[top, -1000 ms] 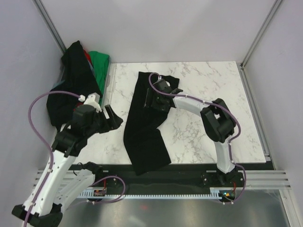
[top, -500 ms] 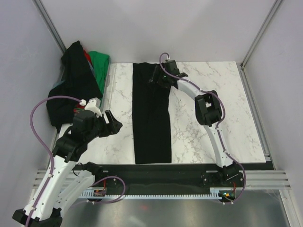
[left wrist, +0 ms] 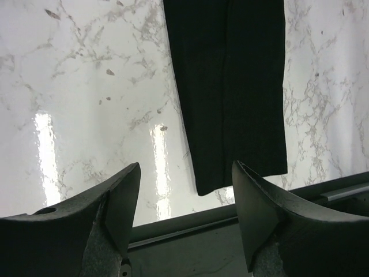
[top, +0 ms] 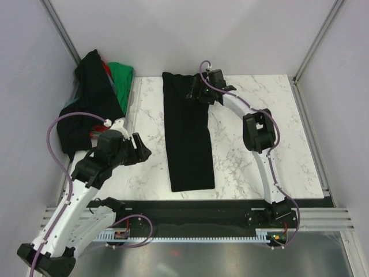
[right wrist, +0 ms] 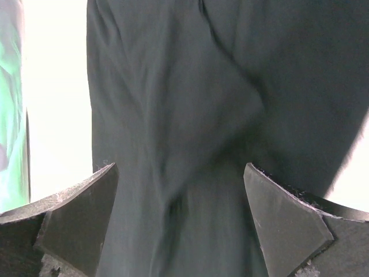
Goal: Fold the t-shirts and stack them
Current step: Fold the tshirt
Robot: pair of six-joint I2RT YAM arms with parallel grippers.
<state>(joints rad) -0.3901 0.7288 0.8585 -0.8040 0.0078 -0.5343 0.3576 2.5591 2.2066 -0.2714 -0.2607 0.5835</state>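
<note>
A black t-shirt [top: 188,135], folded into a long narrow strip, lies flat on the marble table from the back edge to near the front edge. It shows in the left wrist view [left wrist: 230,86] and fills the right wrist view [right wrist: 190,104]. My right gripper [top: 199,92] is open and empty, just above the strip's far end. My left gripper [top: 139,151] is open and empty, left of the strip near the table's front. A pile of t-shirts, black [top: 92,98], green [top: 122,78] and a bit of red, sits at the back left.
The marble table [top: 259,133] is bordered by a black rail [top: 202,213] in front and metal posts at the back corners. The pile hangs over the table's left edge against the left wall.
The right gripper pushed the shirt's far end to the table's back edge, straightening the crumpled shirt into a flat strip. The left arm came down slightly.
</note>
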